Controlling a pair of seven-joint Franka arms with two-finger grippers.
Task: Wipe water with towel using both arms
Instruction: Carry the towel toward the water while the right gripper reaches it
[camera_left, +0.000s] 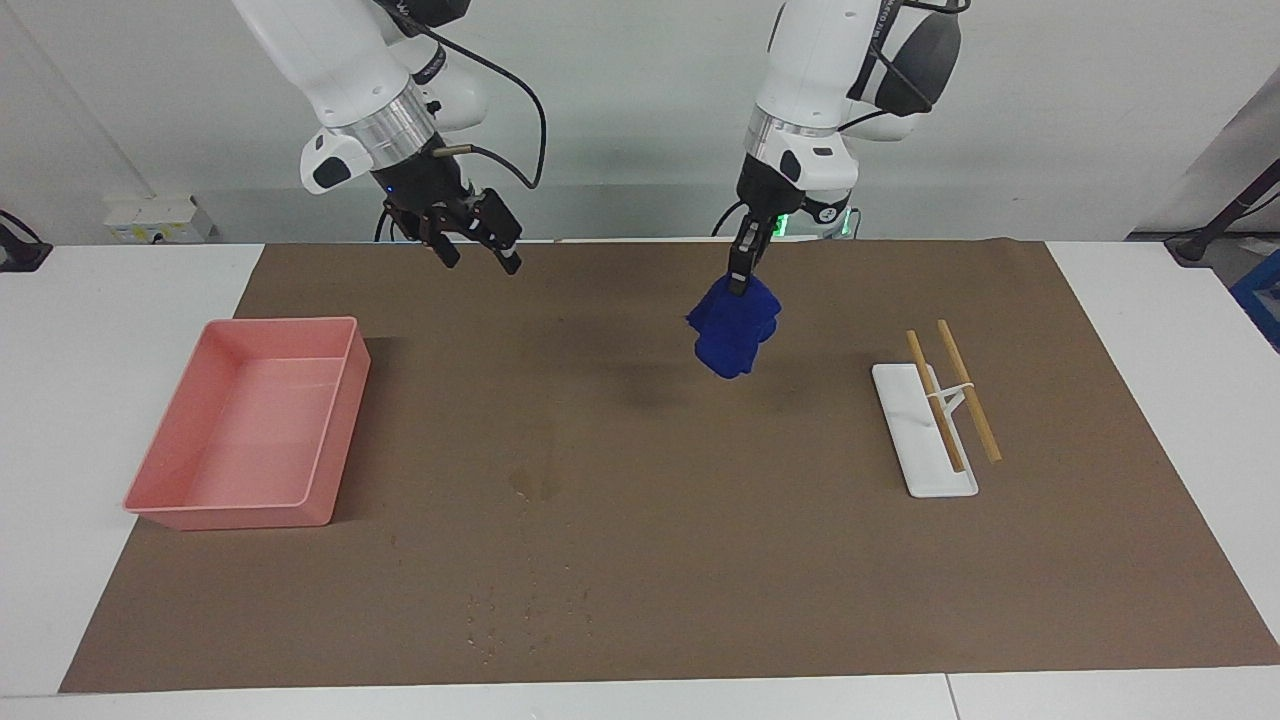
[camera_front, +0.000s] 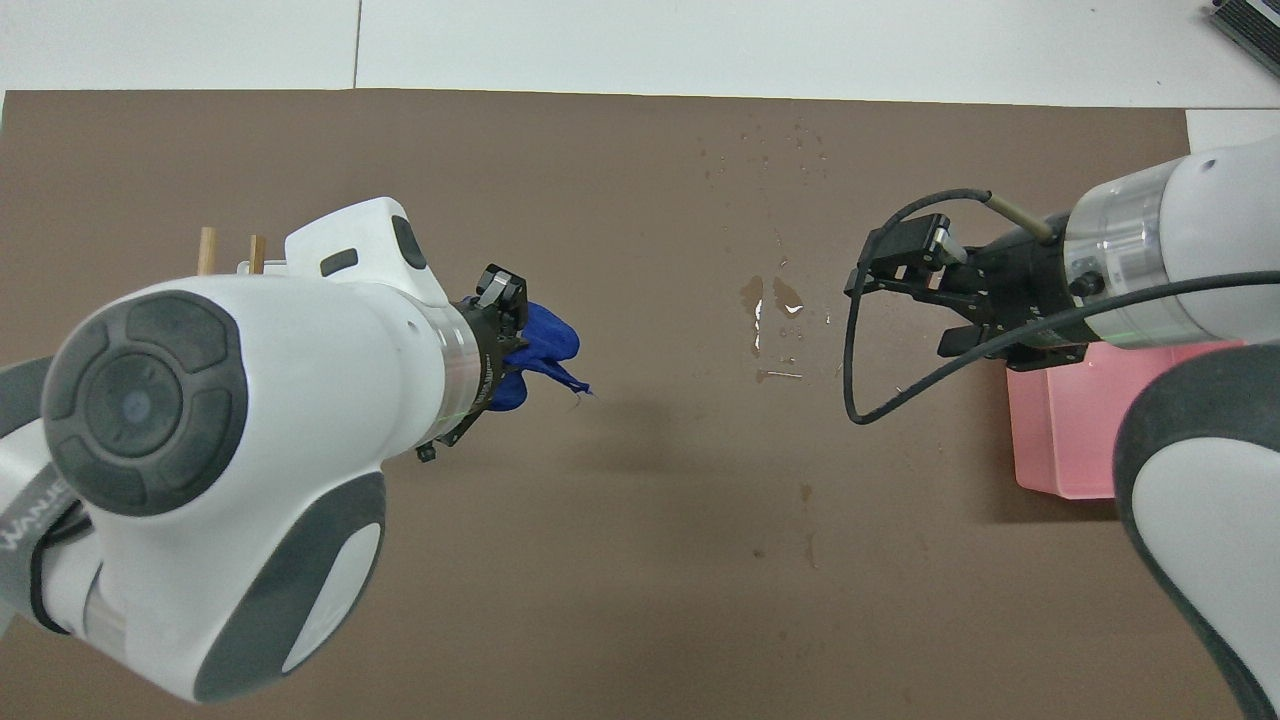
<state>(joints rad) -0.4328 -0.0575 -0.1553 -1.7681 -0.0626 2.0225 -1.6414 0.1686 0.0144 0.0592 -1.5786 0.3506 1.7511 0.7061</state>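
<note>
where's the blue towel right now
The towel hangs from the shut left gripper, up over the bare mat between the white rack and the water.

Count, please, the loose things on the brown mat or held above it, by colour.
Deep-blue soft towel: 1
Pink plastic tray: 1
White flat stand with two wooden rods: 1
Total: 3

A: In the overhead view the left arm covers nearly all of the white rack; only two wooden stick tips show.

B: And the pink tray?

A: Mostly under the right arm. In the facing view, both arms' upper links run off the top edge.
</note>
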